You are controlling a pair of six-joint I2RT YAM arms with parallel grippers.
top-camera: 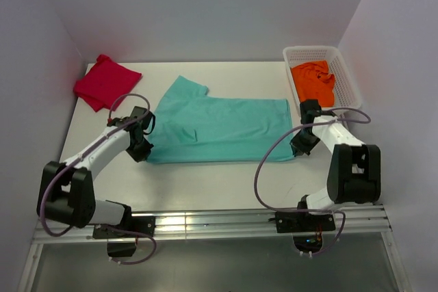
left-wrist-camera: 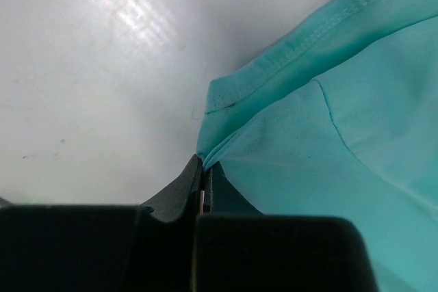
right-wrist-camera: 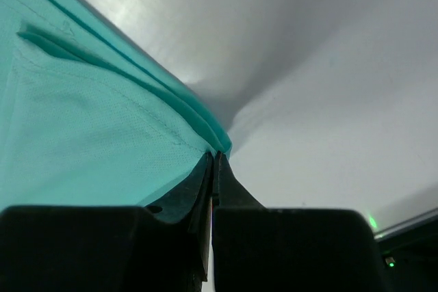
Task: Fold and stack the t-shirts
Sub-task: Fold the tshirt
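The teal-green t-shirt (top-camera: 219, 128) lies folded lengthwise across the middle of the table, one sleeve pointing to the back left. My left gripper (top-camera: 142, 147) is shut on its near left corner (left-wrist-camera: 226, 135). My right gripper (top-camera: 299, 146) is shut on its near right corner (right-wrist-camera: 205, 128). The crimson-red t-shirt (top-camera: 105, 81) lies folded at the back left. The orange t-shirt (top-camera: 314, 81) lies crumpled in the white mesh basket (top-camera: 348, 80).
The basket stands at the back right against the wall. White walls close in the table on the left, back and right. A metal rail (top-camera: 219, 223) runs along the near edge by the arm bases.
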